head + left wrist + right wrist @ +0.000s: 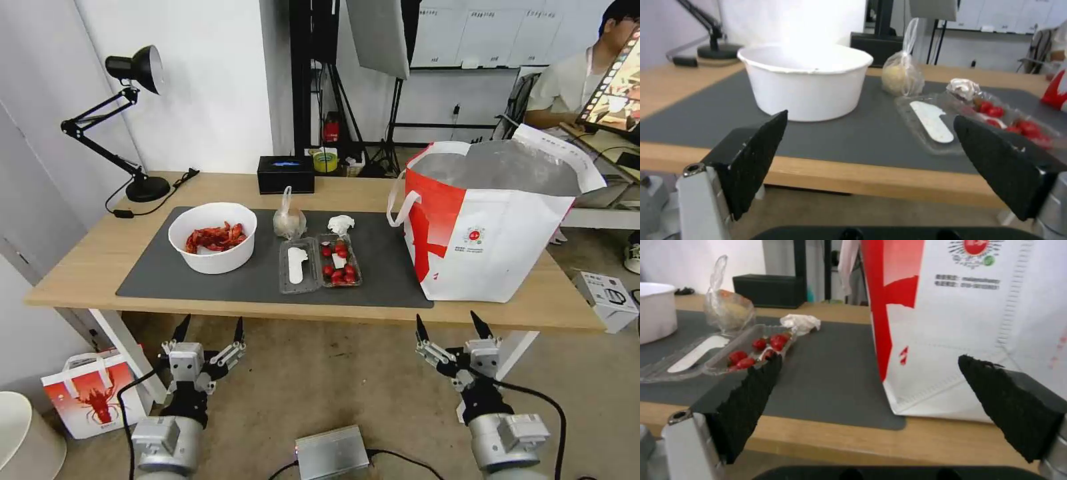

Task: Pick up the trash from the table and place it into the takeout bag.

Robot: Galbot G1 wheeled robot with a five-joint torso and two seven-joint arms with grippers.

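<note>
On the dark mat of the table [80, 267] stands a white bowl of red crayfish shells [213, 237]. To its right lie a knotted clear bag [289, 220], a crumpled tissue [341, 224] and an opened clear box with red tomatoes [320, 263]. The white and red takeout bag [487, 223] stands open at the table's right end. My left gripper [209, 328] and right gripper [449, 325] are open in front of the table's front edge, holding nothing. In the left wrist view the bowl [805, 80], bag [902, 75] and box [978, 120] lie ahead. In the right wrist view the takeout bag [969, 323] is close ahead, the box [720, 355] off to one side.
A black desk lamp [130, 120] and a black rectangular box [285, 174] sit at the table's back. A small lobster-print bag [90, 393] stands on the floor at the left, a white carton [607, 300] at the right. A person sits at a desk behind the takeout bag.
</note>
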